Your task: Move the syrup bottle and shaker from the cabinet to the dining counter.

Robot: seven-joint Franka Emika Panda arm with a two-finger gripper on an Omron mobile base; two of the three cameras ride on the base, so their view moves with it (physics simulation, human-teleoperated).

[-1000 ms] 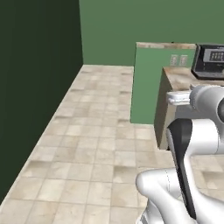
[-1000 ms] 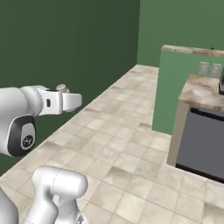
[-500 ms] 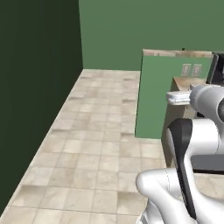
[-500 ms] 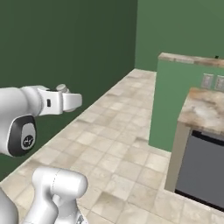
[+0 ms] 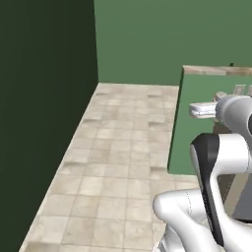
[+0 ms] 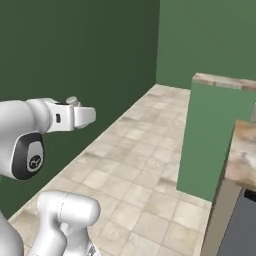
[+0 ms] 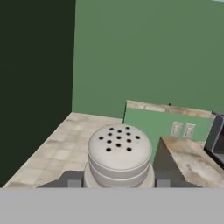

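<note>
Shifting across both base views: floor and green walls, so the base is driving forward, not the things. Shaker (image 7: 119, 155): sitting pinched between the gripper (image 7: 118, 179) fingers, perforated top showing. Dining counter (image 7: 168, 109): lying far ahead; shaker in transit, delivery pending.

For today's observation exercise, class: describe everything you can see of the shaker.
The shaker is a small pale grey cylinder that looks like metal. Its domed cap is about as wide as the collar below and is pierced with small dark holes. It stands upright along the hand view, its lower body hidden, with the claw shut on it from both sides. Behind it lie the tiled floor and green walls.
</note>
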